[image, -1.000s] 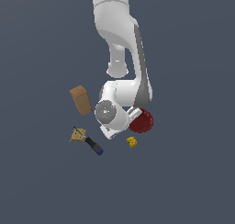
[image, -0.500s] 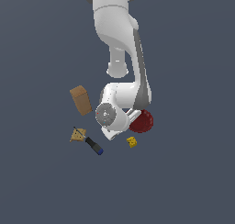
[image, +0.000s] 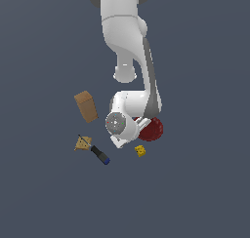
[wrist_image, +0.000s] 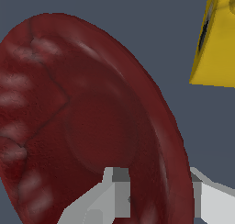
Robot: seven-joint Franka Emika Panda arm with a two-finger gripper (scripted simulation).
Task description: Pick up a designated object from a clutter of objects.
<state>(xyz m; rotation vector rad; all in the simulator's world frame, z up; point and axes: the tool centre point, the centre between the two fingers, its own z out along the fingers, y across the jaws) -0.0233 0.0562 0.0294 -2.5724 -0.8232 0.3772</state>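
The round dark red bowl with the ribbed inside [wrist_image: 87, 122] lay on the dark grey floor [image: 205, 193], half hidden under my wrist in the exterior view, with only its far side [image: 152, 129] showing toward that view's right. In the wrist view it filled most of the picture, its rim running between my fingers.

Handling, as I judged it: a rigid, thin-walled shell, probably light, with a smooth glossy surface that could slip under a weak pinch. The wall was the only practical place to take hold, one finger inside the rim and one outside; the body was too wide for my span.

My gripper [wrist_image: 156, 195] stood in that arrangement. One grey finger [wrist_image: 112, 191] sat over the ribbed interior and the other [wrist_image: 209, 198] outside the rim, the wall between them. The fingers were spread only a little wider than the wall. I could not tell whether the pads already pressed on it.

The small yellow cube [image: 140, 151] lay just beside the bowl, apart from it. The black-and-blue-handled screwdriver [image: 99, 154] rested against the small tan block [image: 81, 144], and the tan cardboard-coloured box [image: 86, 106] stood well apart, all toward the exterior view's left.
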